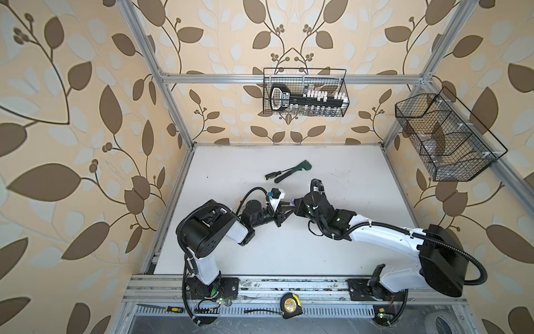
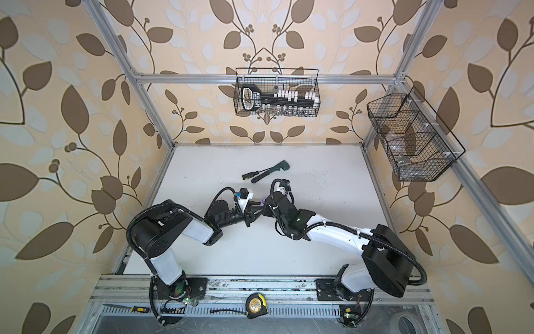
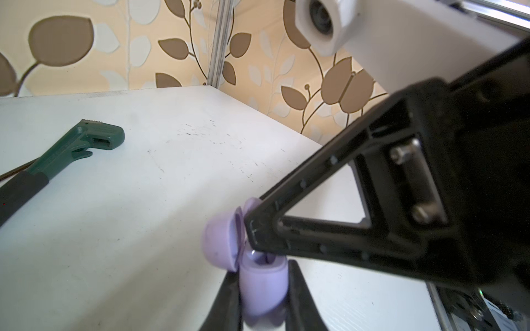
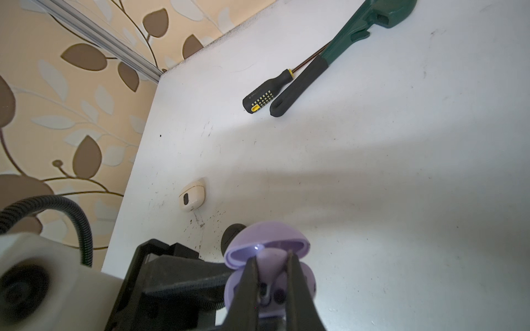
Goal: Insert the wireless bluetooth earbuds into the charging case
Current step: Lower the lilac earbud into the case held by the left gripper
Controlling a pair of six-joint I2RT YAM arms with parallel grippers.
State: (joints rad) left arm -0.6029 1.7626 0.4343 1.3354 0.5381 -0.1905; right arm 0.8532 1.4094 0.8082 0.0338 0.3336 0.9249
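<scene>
Nearly seated: lilac earbud (image 4: 271,269) at the mouth of the open charging case (image 4: 266,238).
Lower centre of frame, right gripper (image 4: 272,258) pinches it, stem apparently towards the well; left gripper (image 3: 262,276) clamps the case body.

L pincer (image 3: 262,270) clamped, R pincer (image 4: 272,258) pinched, facing

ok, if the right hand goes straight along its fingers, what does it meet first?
The open lilac charging case held by the left hand: the right hand, apparently pinching a lilac earbud, sits at its mouth.
</scene>
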